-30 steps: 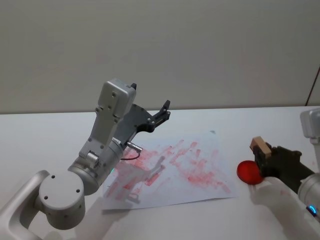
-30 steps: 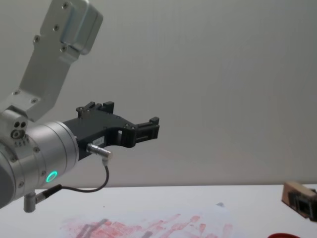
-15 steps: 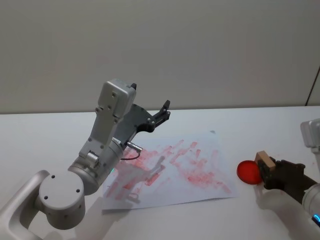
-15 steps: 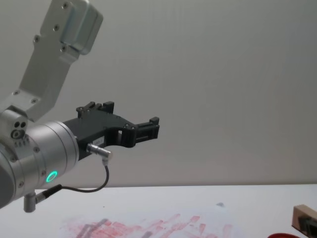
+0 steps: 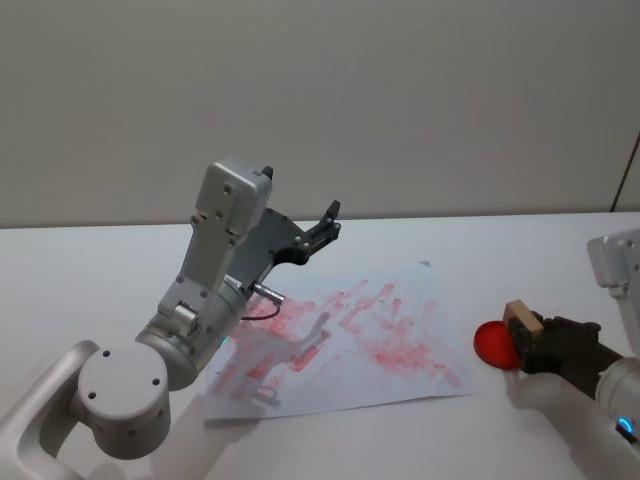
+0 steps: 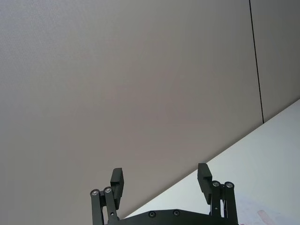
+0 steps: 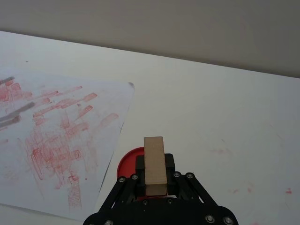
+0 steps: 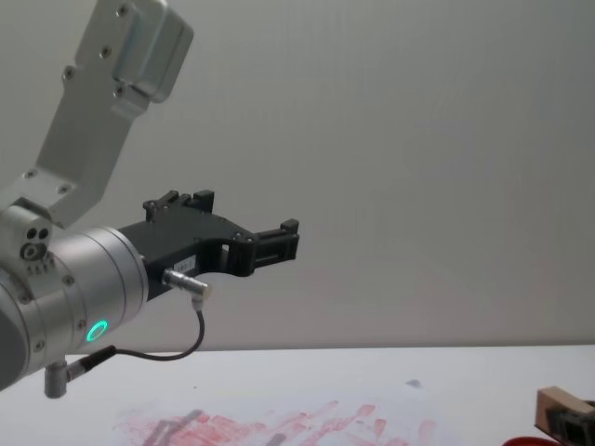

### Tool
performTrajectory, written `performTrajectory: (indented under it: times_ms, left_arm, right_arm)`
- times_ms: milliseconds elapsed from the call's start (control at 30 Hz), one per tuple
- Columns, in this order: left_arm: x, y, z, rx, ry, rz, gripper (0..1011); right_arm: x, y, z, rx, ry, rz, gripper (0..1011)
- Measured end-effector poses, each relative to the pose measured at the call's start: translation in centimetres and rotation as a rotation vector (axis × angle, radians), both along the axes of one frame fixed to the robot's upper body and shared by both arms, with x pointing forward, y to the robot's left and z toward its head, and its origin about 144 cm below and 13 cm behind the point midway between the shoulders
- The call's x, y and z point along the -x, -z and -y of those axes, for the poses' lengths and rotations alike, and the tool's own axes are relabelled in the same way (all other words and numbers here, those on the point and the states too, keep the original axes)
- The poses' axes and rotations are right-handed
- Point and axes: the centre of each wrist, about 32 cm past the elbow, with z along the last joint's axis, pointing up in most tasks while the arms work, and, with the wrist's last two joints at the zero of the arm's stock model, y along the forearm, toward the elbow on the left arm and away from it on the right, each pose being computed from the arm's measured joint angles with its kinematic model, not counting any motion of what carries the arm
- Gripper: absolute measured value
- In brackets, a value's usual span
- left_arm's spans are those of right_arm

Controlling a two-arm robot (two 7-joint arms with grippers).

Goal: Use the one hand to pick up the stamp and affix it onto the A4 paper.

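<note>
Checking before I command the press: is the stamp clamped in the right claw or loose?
Clamped: the right claw grips the stamp between both fingers, above the red disc.

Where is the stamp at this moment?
In the head view the stamp is at the right, clamped in the right gripper just above the red disc, beside the A4 paper.

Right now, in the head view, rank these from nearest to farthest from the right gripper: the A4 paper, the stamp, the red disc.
1. The stamp: clamped in the right gripper, at the table's right.
2. The red disc: beside the gripper, towards the sheet.
3. The A4 paper: at the table's middle, farther left.
</note>
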Motion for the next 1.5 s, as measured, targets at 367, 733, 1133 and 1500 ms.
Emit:
performTrajectory:
  times_ms: [367, 733, 1133, 1500]
  left_arm:
    - [0.0, 0.0, 0.0, 0.0, 0.0, 0.0, 1001]
    - [0.0, 0.0, 0.0, 0.0, 0.0, 0.0, 1001]
    - [0.0, 0.0, 0.0, 0.0, 0.0, 0.0, 1001]
    - [0.0, 0.0, 0.0, 0.0, 0.0, 0.0, 1001]
  right_arm:
    - [-1.0, 0.0, -0.3, 0.002, -0.018, -0.005, 217]
    - [-1.4, -0.1, -0.4, 0.003, -0.026, -0.007, 423]
    - [-1.6, -0.1, -0.5, 0.004, -0.029, -0.008, 787]
    - [-1.7, -0.1, -0.5, 0.004, -0.03, -0.008, 1001]
